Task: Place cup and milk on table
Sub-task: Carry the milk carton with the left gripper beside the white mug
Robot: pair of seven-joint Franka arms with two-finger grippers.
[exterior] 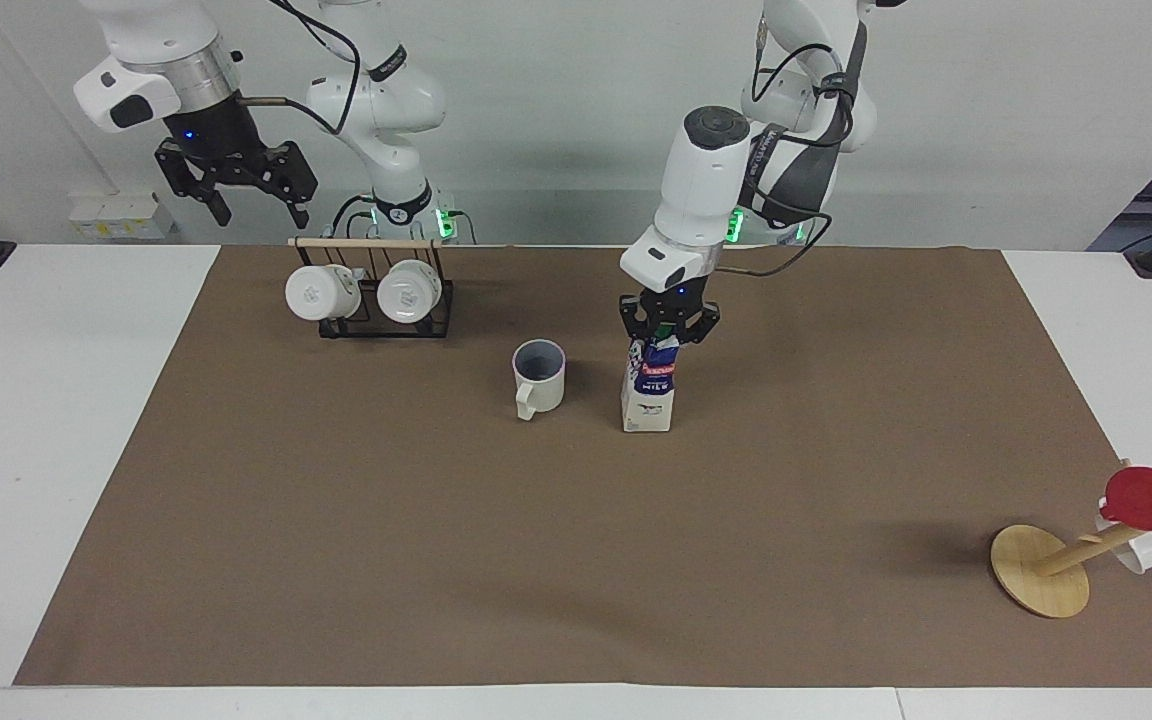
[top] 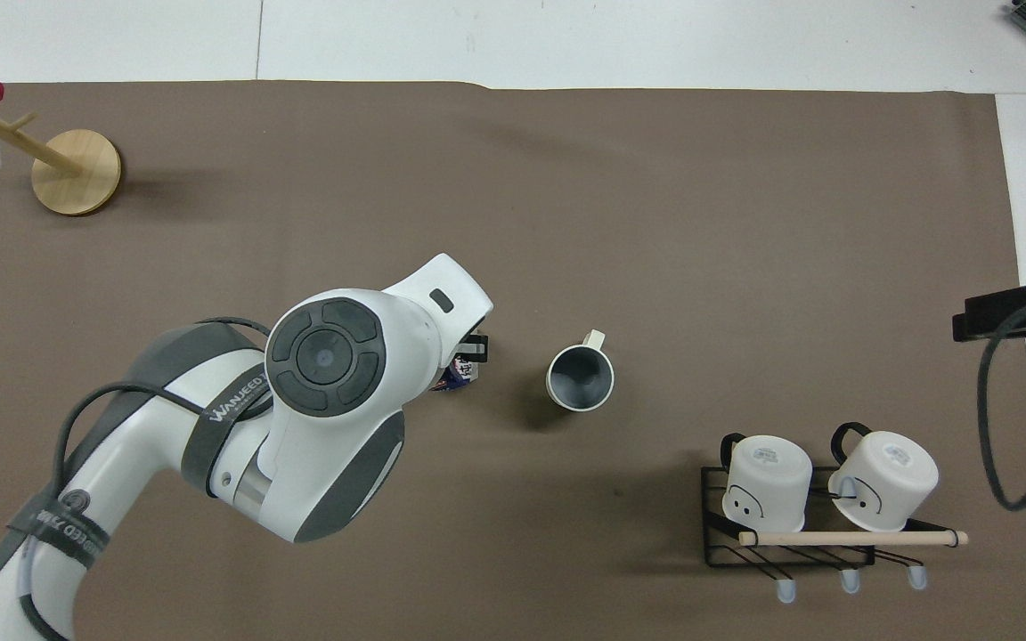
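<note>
I'm seeing the milk (exterior: 648, 396) standing upright on the brown sheet of the table (exterior: 576, 560), just beside the cup (exterior: 539, 377), toward the left arm's end. My left gripper (exterior: 668, 338) is pinching the carton's top. My right gripper (exterior: 248, 205) is hanging with jaws wide above the mug rack (exterior: 376, 300), waiting.
</note>
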